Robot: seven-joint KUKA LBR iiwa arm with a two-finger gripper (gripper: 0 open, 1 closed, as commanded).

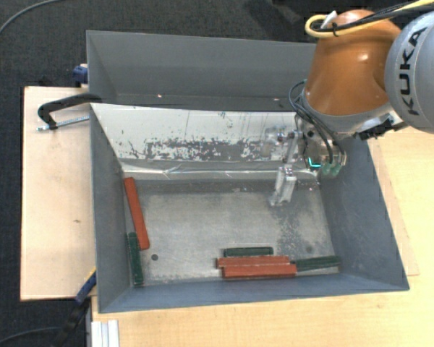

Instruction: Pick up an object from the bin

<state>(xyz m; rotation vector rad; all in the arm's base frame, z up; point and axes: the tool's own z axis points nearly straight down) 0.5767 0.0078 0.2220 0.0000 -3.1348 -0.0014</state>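
Gripper (pixel 283 192) is low over bare floor by the bin's (pixel 202 67) far wall, towards the far-right corner. Can't tell how wide it's open; nothing visibly in it. Pick not done, I'd say. Nearest candidates lie along the near edge: red bar (pixel 257 267), short green bar (pixel 247 251). Arm reaches over the right edge, wrist pointing down.
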